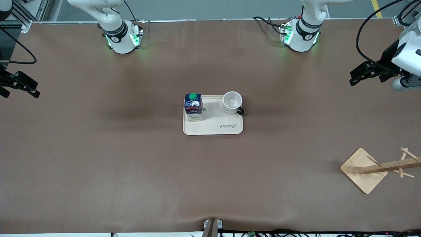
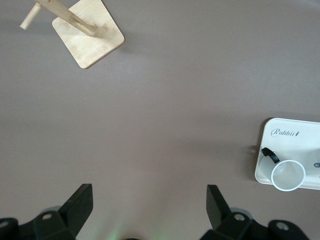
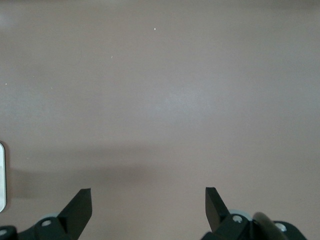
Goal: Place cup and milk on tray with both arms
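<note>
The cream tray [image 1: 213,128] lies at the middle of the table. The dark-blue milk carton [image 1: 193,107] with its green cap stands upright on the tray's corner toward the right arm's end. The white cup [image 1: 232,102] with a black handle stands upright on the tray's corner toward the left arm's end. The left wrist view shows the cup [image 2: 288,175] and the tray [image 2: 295,145]. My left gripper [image 1: 358,75] is open and empty, up over the left arm's end of the table. My right gripper [image 1: 26,88] is open and empty, over the right arm's end. Both arms wait.
A wooden peg stand with a square base [image 1: 363,170] lies near the front camera at the left arm's end; it also shows in the left wrist view [image 2: 89,31]. A sliver of the tray's edge [image 3: 2,175] shows in the right wrist view.
</note>
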`<state>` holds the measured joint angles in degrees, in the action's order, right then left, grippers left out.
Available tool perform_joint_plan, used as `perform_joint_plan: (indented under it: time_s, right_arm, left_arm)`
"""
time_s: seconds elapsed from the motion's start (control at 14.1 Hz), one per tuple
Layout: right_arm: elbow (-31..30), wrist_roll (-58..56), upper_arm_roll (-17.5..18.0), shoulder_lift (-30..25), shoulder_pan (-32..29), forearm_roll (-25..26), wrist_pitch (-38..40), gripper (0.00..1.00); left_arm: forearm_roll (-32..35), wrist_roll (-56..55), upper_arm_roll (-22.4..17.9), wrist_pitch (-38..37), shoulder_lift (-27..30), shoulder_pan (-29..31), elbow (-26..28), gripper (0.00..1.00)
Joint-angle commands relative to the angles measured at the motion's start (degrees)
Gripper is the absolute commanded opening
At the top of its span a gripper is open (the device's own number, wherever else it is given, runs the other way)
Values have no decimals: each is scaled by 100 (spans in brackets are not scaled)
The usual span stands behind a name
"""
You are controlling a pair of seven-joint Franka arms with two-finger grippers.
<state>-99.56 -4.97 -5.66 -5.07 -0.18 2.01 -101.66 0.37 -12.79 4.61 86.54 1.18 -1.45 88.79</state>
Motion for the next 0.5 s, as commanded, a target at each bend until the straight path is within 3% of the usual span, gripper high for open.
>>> perform_joint_plan:
  time_s: [0.0, 0.42]
  right_arm:
    - [182, -57, 48, 121, -61, 37, 120, 100]
    - [182, -65, 48, 121, -70, 28, 137, 100]
  left_arm:
    - [-2, 93, 31, 21, 14, 40, -63, 100]
    - [7, 66, 31, 3, 31, 22, -63, 100]
